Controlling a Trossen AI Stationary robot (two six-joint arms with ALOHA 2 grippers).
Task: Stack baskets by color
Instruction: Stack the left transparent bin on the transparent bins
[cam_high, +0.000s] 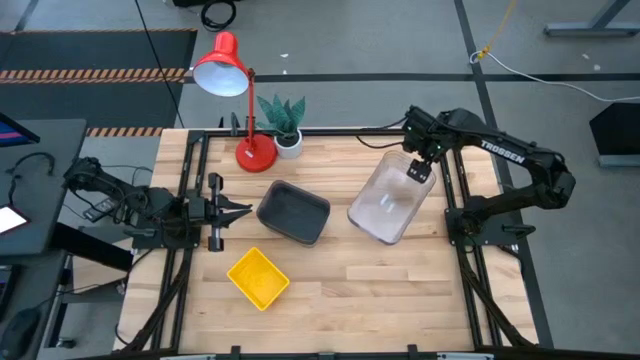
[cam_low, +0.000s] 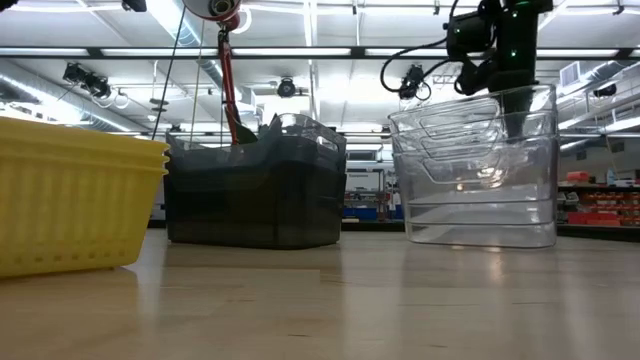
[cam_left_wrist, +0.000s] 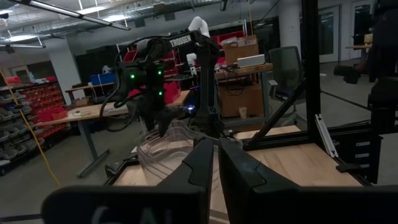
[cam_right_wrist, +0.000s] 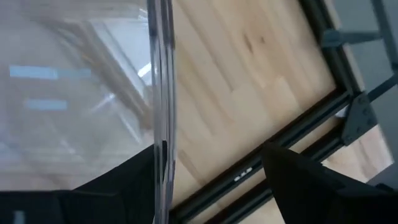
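Note:
A stack of clear baskets stands on the table at the right; the low view shows their nested rims. My right gripper points down over the stack's far right rim and is open. One finger is inside the clear wall and the other is outside. Dark grey baskets sit mid-table, and yellow baskets sit nearer the front. My left gripper waits shut at the left, level, holding nothing. My right gripper straddles the top rim of the clear stack from above. The inner finger stands right beside the wall. Whether it touches the wall, I cannot tell. The stack rests flat on the table.
A red desk lamp with its base and a small potted plant stand at the far edge, behind the grey baskets. Black frame rails run along both sides. Bare wood lies along the table's front right.

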